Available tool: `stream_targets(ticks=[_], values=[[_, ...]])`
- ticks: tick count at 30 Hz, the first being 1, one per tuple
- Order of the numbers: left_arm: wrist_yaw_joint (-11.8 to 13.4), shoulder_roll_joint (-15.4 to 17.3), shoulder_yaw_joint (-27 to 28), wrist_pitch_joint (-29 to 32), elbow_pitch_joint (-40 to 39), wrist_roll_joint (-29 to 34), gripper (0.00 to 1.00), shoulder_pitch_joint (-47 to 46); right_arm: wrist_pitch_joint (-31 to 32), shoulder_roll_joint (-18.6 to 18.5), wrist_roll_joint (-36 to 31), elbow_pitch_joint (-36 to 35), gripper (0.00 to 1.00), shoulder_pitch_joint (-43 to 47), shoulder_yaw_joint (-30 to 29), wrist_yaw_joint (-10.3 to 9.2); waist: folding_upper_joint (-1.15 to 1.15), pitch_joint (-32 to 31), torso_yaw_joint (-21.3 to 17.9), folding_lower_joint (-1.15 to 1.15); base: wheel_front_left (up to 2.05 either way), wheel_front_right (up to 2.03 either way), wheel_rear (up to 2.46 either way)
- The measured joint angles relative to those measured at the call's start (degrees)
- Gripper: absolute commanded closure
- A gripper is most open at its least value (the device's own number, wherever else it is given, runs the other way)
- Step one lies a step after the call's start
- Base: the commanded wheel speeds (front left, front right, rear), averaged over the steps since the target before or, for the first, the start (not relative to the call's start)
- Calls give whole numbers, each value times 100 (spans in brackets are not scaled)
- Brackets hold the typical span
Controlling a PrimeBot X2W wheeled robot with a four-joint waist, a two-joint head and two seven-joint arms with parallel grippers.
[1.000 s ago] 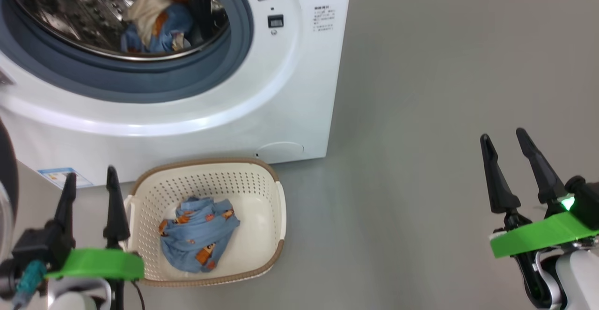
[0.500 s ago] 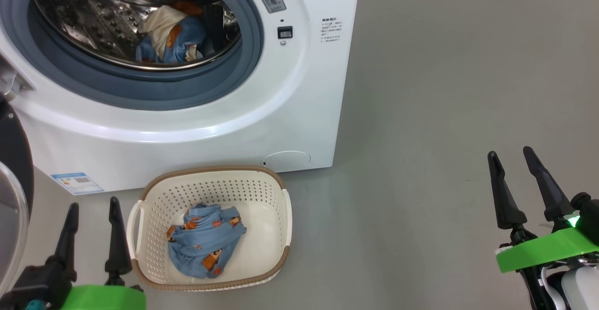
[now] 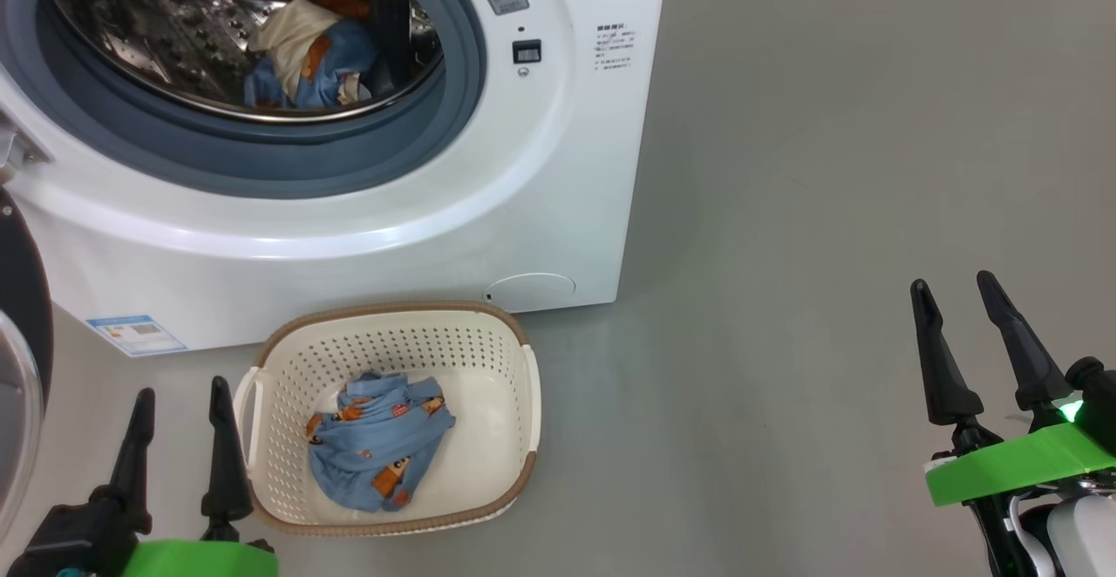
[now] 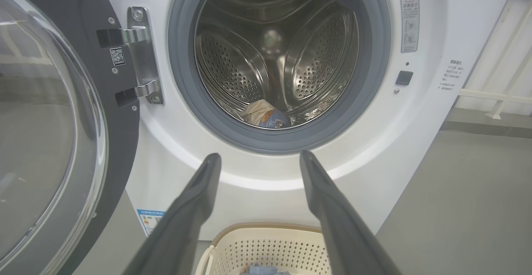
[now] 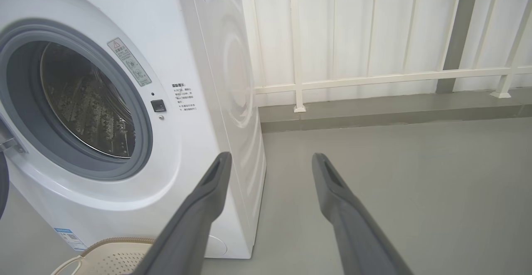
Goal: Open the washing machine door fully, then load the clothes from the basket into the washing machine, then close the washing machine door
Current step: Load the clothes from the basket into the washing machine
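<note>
The white washing machine (image 3: 540, 167) stands with its drum open; the washing machine door (image 4: 41, 121) is swung out to the left on its hinge. One bundle of blue printed clothes (image 3: 305, 54) lies in the steel drum. Another bundle of clothes (image 3: 377, 451) lies in the cream basket (image 3: 514, 368) on the floor before the machine. My left gripper (image 3: 181, 388) hovers open and empty just left of the basket, pointing at the drum mouth in the left wrist view (image 4: 259, 155). My right gripper (image 3: 952, 281) is open and empty far right, over bare floor (image 5: 271, 155).
Grey floor (image 3: 828, 211) stretches to the right of the machine. A white railing (image 5: 374, 77) and a low kerb run behind it. The open door's black rim (image 3: 17, 298) juts out at the left, close to my left arm.
The head camera has shifted slightly. Both grippers have drawn lower in the head view, the left one more, away from the machine front. Both stay open; the clothes have not moved.
</note>
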Motion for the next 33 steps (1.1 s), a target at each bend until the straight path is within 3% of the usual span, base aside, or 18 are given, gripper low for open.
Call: stream_targets(ticks=[17, 33], values=[[119, -1, -87, 0, 316, -38, 0, -181, -1, 96, 7, -59, 0, -240, 22, 0, 0, 464, -104, 0, 0, 0, 0], [33, 157, -310, 1, 1981, 154, 0, -1500, -1, 221, 15, -187, 0, -1018, 124, 0, 0, 1502, -263, 1, 0, 0, 0]])
